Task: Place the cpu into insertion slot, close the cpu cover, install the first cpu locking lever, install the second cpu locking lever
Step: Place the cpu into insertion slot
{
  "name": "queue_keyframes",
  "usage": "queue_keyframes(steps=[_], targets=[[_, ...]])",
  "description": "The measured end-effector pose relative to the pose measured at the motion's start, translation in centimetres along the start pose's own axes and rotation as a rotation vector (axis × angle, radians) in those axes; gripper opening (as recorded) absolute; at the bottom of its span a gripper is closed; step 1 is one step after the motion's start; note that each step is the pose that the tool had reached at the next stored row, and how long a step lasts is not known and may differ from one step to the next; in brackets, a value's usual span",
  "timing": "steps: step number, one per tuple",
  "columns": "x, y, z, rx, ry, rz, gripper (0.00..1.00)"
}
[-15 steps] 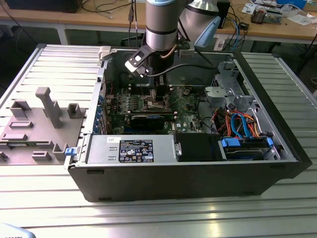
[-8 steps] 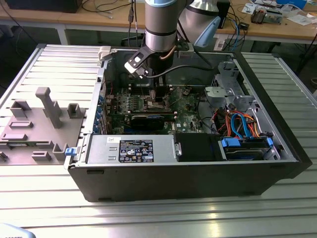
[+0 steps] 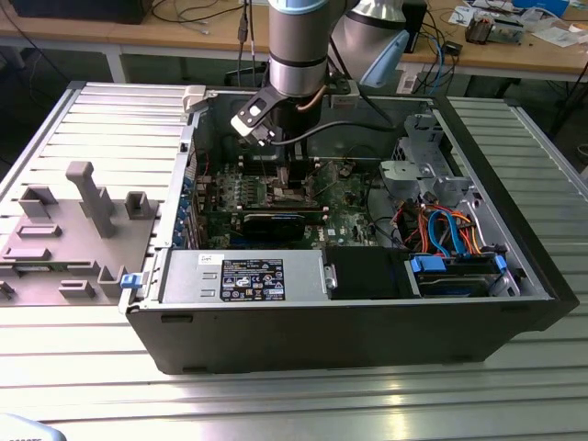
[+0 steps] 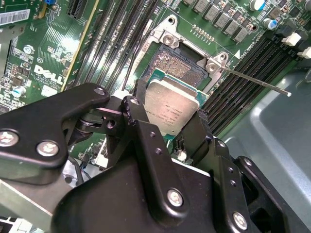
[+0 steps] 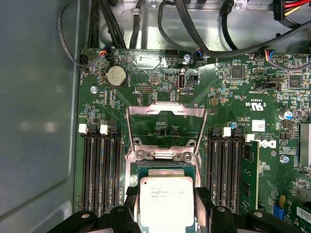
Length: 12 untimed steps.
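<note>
My gripper (image 4: 170,109) is shut on the cpu (image 4: 171,104), a flat square chip with a silvery top, its black fingers (image 4: 137,97) on two opposite edges. The cpu hangs tilted, just above and partly over the insertion slot (image 4: 174,64), whose dark pin field and metal rim lie open on the green motherboard (image 5: 233,97). In the first wrist view the cpu (image 5: 166,201) sits between the fingers, and the cpu cover (image 5: 146,109) stands raised on its hinge beyond the slot. A thin locking lever (image 4: 252,80) sticks out free beside the slot. In the exterior view the gripper (image 3: 292,179) reaches down into the open computer case.
Black memory slots (image 5: 99,170) run along both sides of the socket. The case (image 3: 367,331) holds a power supply (image 3: 248,276), and drive bays with coloured cables (image 3: 450,230) at the exterior view's right. A grey fixture (image 3: 83,197) lies on the table at its left.
</note>
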State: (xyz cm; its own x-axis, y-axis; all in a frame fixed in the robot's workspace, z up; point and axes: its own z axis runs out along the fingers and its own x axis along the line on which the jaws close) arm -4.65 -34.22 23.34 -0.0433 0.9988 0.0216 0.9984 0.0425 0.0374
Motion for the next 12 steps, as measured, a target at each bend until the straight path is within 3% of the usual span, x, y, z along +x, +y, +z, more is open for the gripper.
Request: queue_keyframes(steps=[4, 12], targets=[[-0.01, -0.07, 0.37, 0.0, 0.0, 0.0, 0.55], [0.01, -0.31, 0.44, -0.0001, 0.0002, 0.0, 0.55]])
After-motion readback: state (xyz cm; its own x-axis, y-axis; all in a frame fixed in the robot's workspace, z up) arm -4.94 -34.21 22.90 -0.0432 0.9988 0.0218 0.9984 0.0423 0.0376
